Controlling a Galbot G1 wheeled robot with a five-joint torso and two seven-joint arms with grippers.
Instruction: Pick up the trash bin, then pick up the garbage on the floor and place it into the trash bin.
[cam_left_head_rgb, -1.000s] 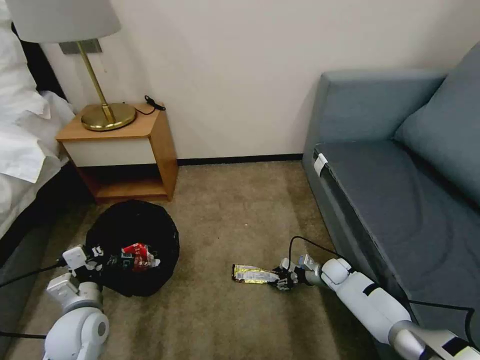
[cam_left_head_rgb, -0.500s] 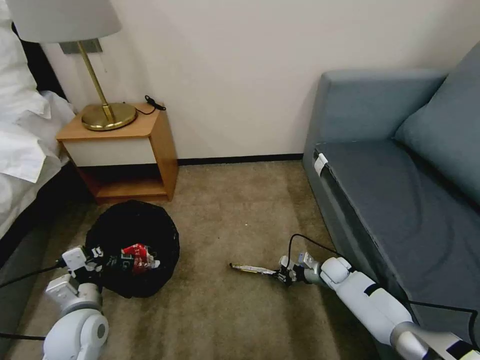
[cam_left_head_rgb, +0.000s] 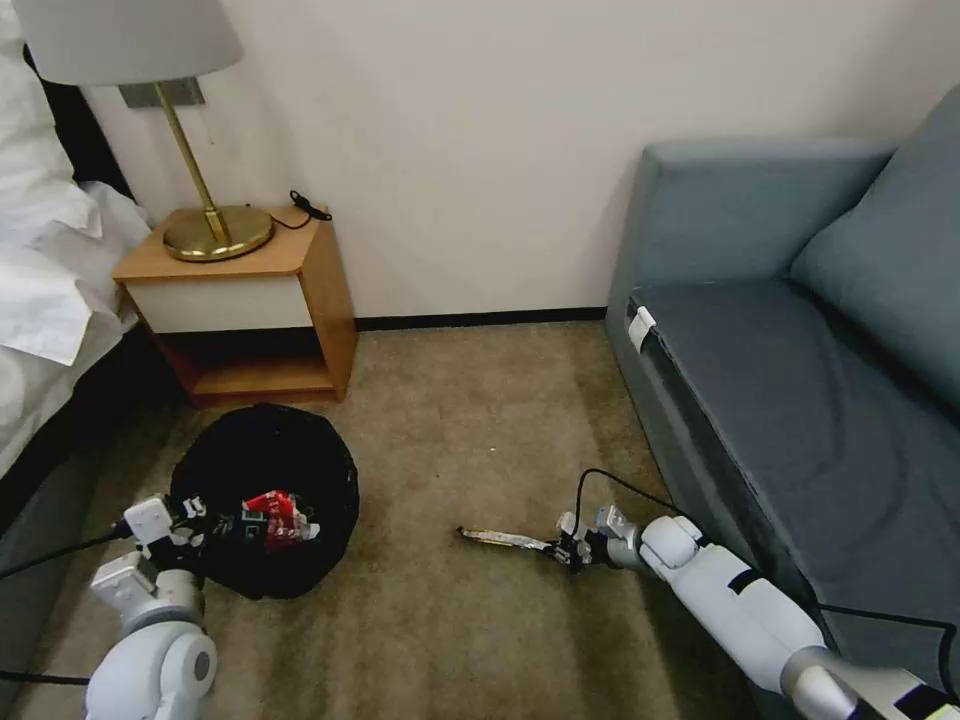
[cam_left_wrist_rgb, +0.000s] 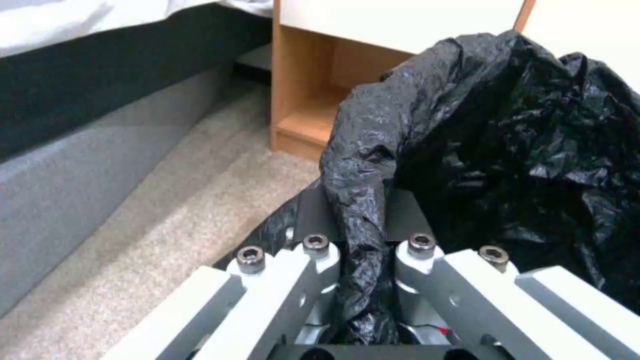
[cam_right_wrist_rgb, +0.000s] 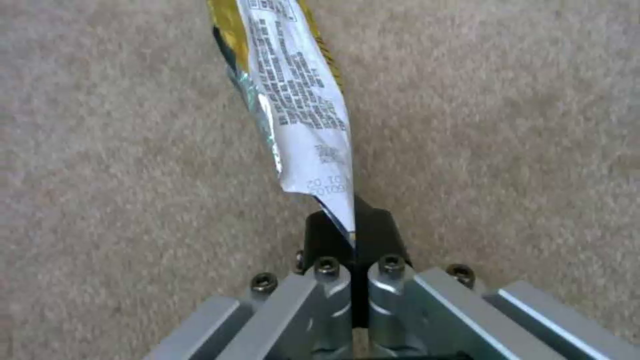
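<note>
The black trash bin (cam_left_head_rgb: 290, 470) with its crinkly bag (cam_left_wrist_rgb: 507, 130) stands on the carpet at the lower left, with red-and-white garbage (cam_left_head_rgb: 277, 514) lying inside. My left gripper (cam_left_head_rgb: 205, 522) is shut on the bin's left rim, pinching a fold of bag (cam_left_wrist_rgb: 363, 235). At the right, my right gripper (cam_left_head_rgb: 562, 547) is shut on one end of a yellow-silver snack wrapper (cam_left_head_rgb: 500, 538), which sticks out edge-on just above the carpet. In the right wrist view the wrapper (cam_right_wrist_rgb: 300, 100) rises from between the closed pads (cam_right_wrist_rgb: 327, 235).
A wooden nightstand (cam_left_head_rgb: 250, 300) with a brass lamp (cam_left_head_rgb: 205, 225) stands behind the bin. A bed (cam_left_head_rgb: 50, 290) runs along the left, a blue-grey sofa (cam_left_head_rgb: 800, 380) along the right. Open carpet (cam_left_head_rgb: 460, 420) lies between bin and wrapper.
The wrapper lay flat on the carpet a second ago; my right gripper has lifted and turned it edge-on. The left arm and the bin have barely moved.
</note>
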